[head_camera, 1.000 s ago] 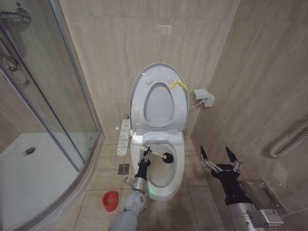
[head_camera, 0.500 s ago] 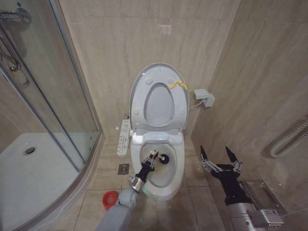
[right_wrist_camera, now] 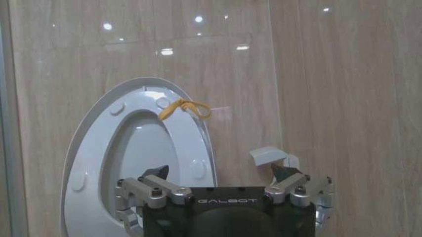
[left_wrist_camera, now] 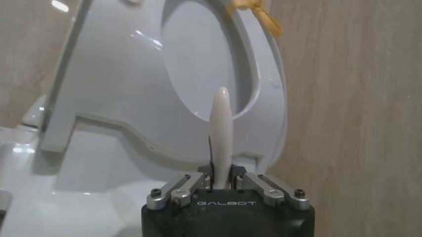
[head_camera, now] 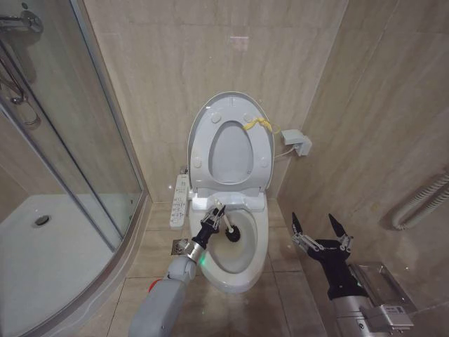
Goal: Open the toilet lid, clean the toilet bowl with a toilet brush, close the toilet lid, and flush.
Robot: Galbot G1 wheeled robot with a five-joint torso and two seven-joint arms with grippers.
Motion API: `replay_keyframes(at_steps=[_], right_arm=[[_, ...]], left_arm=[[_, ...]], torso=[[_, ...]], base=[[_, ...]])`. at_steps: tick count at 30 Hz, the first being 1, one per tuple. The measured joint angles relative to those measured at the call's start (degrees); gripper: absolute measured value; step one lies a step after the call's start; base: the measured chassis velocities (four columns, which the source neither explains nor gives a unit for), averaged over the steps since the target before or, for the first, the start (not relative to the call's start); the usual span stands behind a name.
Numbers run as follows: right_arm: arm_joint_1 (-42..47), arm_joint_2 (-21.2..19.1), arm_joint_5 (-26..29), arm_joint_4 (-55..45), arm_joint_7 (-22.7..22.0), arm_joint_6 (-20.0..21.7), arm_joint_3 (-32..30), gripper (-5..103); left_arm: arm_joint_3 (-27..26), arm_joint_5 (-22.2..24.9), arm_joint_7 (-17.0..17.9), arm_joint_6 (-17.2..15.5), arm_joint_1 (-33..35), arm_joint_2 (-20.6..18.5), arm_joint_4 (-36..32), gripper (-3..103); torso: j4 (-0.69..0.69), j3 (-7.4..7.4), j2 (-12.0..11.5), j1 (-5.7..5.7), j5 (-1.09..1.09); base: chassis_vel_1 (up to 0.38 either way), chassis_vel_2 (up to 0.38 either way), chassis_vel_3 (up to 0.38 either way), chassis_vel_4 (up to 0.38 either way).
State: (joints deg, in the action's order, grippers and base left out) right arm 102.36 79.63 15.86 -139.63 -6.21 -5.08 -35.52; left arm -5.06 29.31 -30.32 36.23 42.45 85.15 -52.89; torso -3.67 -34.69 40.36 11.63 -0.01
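The toilet lid (head_camera: 210, 126) stands raised against the wall with the seat, a yellow strap (head_camera: 257, 125) at its rim. Below it the toilet bowl (head_camera: 242, 277) lies uncovered. My left gripper (head_camera: 214, 219) hovers over the bowl's back left and is shut on the toilet brush, whose dark head (head_camera: 232, 234) is down inside the bowl. In the left wrist view the white handle (left_wrist_camera: 220, 131) sticks out from between the closed fingers (left_wrist_camera: 222, 180), pointing at the lid (left_wrist_camera: 125, 84). My right gripper (head_camera: 321, 235) waits open to the right of the toilet, facing the lid (right_wrist_camera: 89, 148).
A curved glass shower enclosure (head_camera: 77, 154) fills the left side. A control panel (head_camera: 180, 200) hangs at the bowl's left, above a floor drain (head_camera: 179, 246) and a red cup (head_camera: 153, 284). A white wall box (head_camera: 297, 142) and a grey hose (head_camera: 419, 205) sit on the right.
My left gripper has shifted toward the back left of the bowl with the brush, and the brush head has swept left inside the bowl. The right arm has stayed put.
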Motion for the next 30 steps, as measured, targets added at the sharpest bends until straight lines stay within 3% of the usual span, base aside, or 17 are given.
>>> replay_keyframes(at_steps=[5, 8, 14, 18, 22, 30], right_arm=[[0.0, 0.0, 0.0, 0.0, 0.0, 0.0, 0.0, 100], [0.0, 0.0, 0.0, 0.0, 0.0, 0.0, 0.0, 100], [0.0, 0.0, 0.0, 0.0, 0.0, 0.0, 0.0, 100], [0.0, 0.0, 0.0, 0.0, 0.0, 0.0, 0.0, 100], [0.0, 0.0, 0.0, 0.0, 0.0, 0.0, 0.0, 100], [0.0, 0.0, 0.0, 0.0, 0.0, 0.0, 0.0, 100]], left_arm=[[0.74, -0.21, 0.05, -0.39, 1.2, -1.08, -1.4, 16], [1.7, 3.08, 1.62, -0.83, 2.41, -2.93, -4.29, 16], [2.06, 4.16, 2.31, -0.39, 0.88, -2.81, -5.32, 16], [2.42, 3.41, 2.62, 0.07, -1.06, -2.39, -3.01, 16], [2.19, 1.72, 1.31, 2.68, -3.81, -1.3, 1.84, 16], [3.08, 2.74, -0.19, 4.5, -7.86, 1.75, 7.0, 16]], torso=[[0.0, 0.0, 0.0, 0.0, 0.0], [0.02, 0.0, 0.0, 0.0, 0.01], [-0.01, 0.01, 0.0, 0.0, 0.01], [-0.01, 0.0, 0.0, 0.0, 0.01], [0.02, 0.01, 0.0, 0.0, 0.01], [-0.02, 0.01, 0.0, 0.0, 0.01]], base=[[0.0, 0.0, 0.0, 0.0], [0.0, 0.0, 0.0, 0.0], [0.0, 0.0, 0.0, 0.0], [0.0, 0.0, 0.0, 0.0], [0.0, 0.0, 0.0, 0.0], [0.0, 0.0, 0.0, 0.0]])
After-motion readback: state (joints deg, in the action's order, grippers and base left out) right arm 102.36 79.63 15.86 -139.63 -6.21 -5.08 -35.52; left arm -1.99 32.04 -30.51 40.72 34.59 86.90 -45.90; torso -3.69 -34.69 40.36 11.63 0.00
